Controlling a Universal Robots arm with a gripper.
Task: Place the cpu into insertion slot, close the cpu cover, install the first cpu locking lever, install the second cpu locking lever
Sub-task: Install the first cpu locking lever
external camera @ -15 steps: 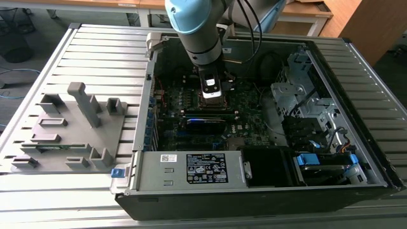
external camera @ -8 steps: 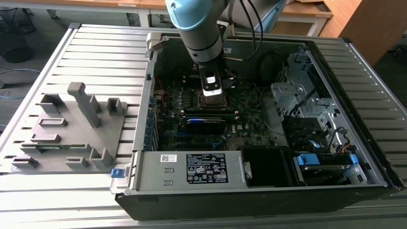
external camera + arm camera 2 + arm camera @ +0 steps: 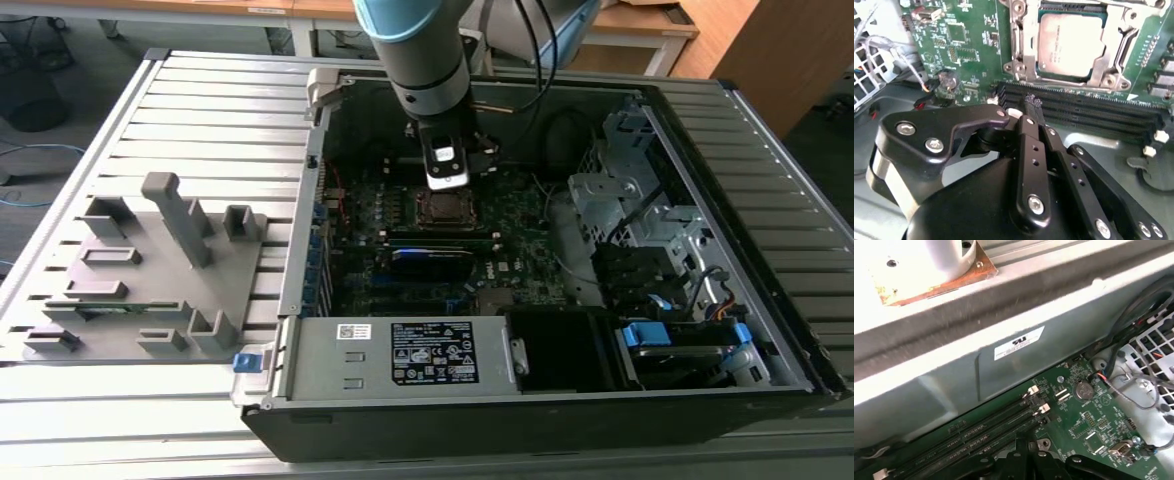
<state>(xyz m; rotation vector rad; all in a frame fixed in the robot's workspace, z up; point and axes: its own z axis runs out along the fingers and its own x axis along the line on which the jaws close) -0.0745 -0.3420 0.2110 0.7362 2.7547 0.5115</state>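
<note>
In the second wrist view the cpu lies flat in the insertion slot, grey metal top up. The silvery cpu cover lies down around it, framing its edges. A thin metal lever runs along one side of the frame; whether it is latched I cannot tell. My gripper is shut with nothing between its black fingers. Its tip hangs over the long black memory slots beside the socket. In the exterior view the gripper hovers just above the insertion slot.
The open computer case has walls all around the motherboard. Cables and drive cages crowd the exterior view's right. A power supply sits at the front. A grey fixture stands outside on the slatted table.
</note>
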